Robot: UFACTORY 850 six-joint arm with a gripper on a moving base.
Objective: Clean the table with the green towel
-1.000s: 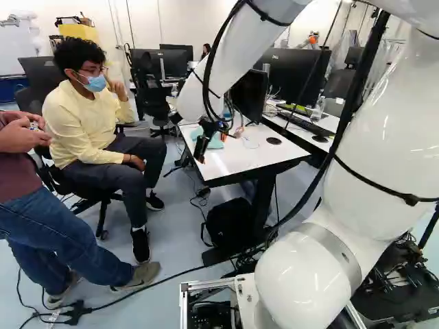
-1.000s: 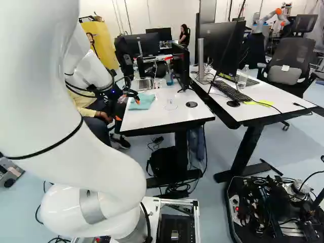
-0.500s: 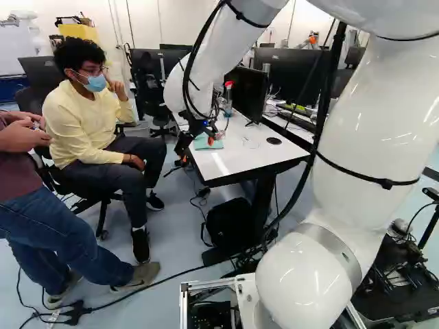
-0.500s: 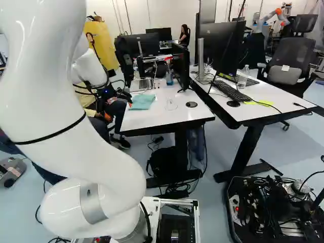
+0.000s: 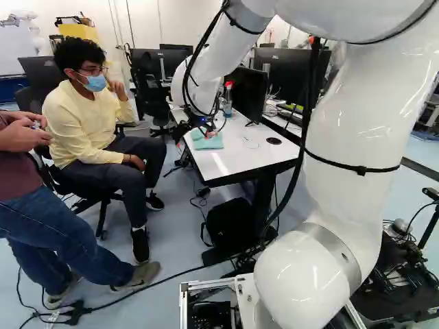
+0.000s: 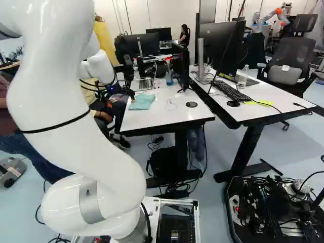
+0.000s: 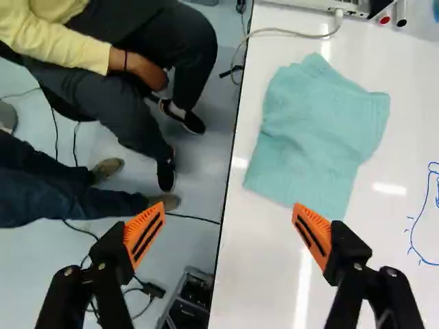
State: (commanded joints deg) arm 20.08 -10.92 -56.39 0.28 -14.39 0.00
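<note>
And here's the black two-fingered gripper (image 7: 228, 216), orange pads wide apart with nothing between them, straddling the edge of the white, smooth-topped table (image 7: 254, 281) short of the soft green folded cloth towel (image 7: 319, 130) — likely spread to take its near side, though it must shift inward first. The towel lies flat near that edge, blue marker lines (image 7: 411, 240) beside it — probably its target — while beyond it a thin white cable (image 7: 295, 31), red-topped clear bottle (image 6: 169, 78) and upright black monitor (image 5: 248, 92) could hamper wide wipes.

Green towel (image 7: 319, 130) flat on table (image 7: 260, 267)
</note>
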